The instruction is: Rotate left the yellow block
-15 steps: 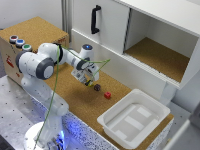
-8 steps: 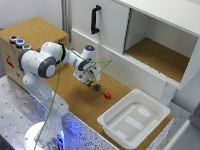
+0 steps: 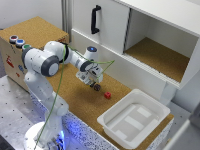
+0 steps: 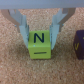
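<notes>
The gripper [image 4: 39, 36] is clamping the yellow block [image 4: 39, 44], one finger [image 4: 21, 28] pressing on each side, with the block sitting on the cork table [image 3: 75, 97]. A dark purple block [image 4: 79, 45] is lying just beside the yellow block, and a red block [image 3: 107, 95] is resting near the gripper [image 3: 93, 84], between it and the white tray [image 3: 116, 132].
</notes>
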Tool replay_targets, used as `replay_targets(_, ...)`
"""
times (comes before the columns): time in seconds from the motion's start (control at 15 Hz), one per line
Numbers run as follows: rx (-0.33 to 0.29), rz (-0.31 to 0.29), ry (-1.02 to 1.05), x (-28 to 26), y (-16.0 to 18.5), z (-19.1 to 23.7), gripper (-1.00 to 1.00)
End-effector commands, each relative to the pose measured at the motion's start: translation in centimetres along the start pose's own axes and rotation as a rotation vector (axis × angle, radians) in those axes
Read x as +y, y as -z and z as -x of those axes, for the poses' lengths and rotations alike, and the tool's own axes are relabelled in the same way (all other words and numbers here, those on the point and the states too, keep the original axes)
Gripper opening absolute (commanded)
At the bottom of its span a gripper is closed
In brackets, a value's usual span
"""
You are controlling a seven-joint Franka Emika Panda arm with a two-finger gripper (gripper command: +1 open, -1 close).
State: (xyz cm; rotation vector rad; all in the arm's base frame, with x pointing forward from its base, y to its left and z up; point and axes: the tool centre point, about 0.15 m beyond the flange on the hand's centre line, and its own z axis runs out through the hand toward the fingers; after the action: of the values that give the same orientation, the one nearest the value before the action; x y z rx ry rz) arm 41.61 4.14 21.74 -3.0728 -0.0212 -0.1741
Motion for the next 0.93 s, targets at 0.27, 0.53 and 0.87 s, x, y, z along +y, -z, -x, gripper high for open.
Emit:
replay_targets(0.27, -0.055, 0.062, 0.287, -4.7, 5.6, 0.8, -1.00)
replay_targets(0.53, -0.094, 0.064, 0.727, -6.0, 5.6, 2.7, -1.00)
replay_targets(0.87, -0.060, 0.115, 1.109, -4.4, 3.1, 1.5, -1.00)
